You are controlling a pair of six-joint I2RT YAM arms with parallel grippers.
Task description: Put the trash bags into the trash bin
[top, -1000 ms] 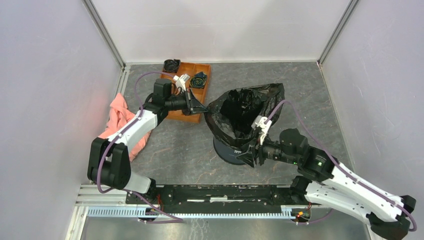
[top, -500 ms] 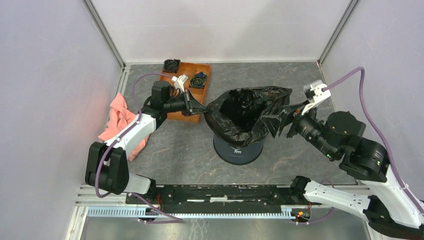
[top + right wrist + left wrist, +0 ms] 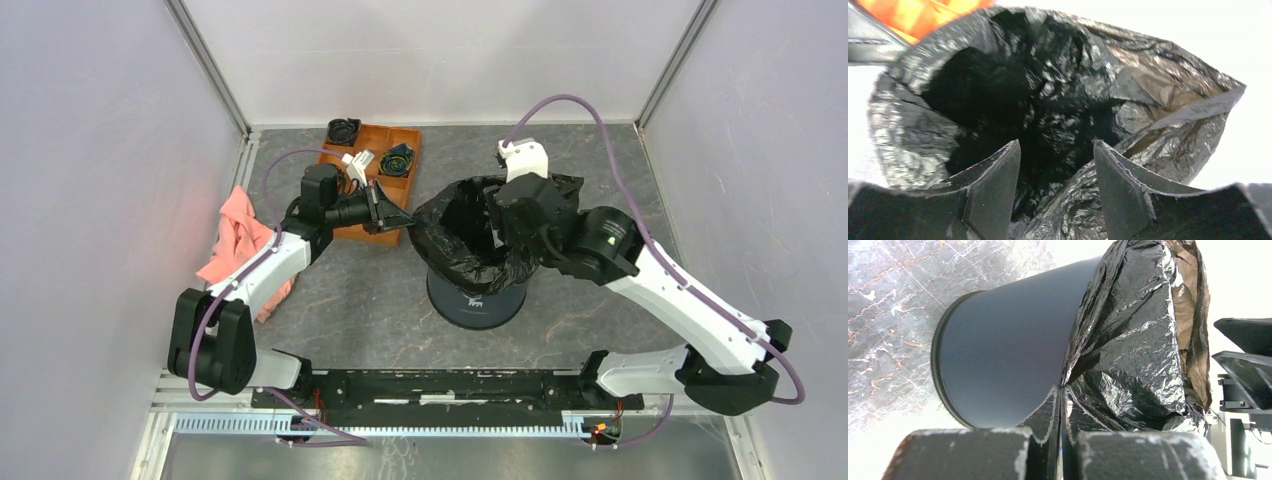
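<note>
Swung across from the bin's right side, the right fingers (image 3: 1009, 162) now hang spread apart and empty, with the mouth of the thin, glossy black plastic trash bag (image 3: 447, 252) just beyond their tips. The bag sits draped in the round navy plastic bin (image 3: 478, 302) on the grey bench (image 3: 350, 300). The left fingers (image 3: 1060, 407) are pinched tight on the bag's edge, beside the bin wall.

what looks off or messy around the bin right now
The glossy black plastic trash bag sits lopsided in the round navy plastic bin: its left edge is stretched to a point by the shut left tool, and its far-right corner juts past the rim. A crumpled pink cloth lies by the left wall.
</note>
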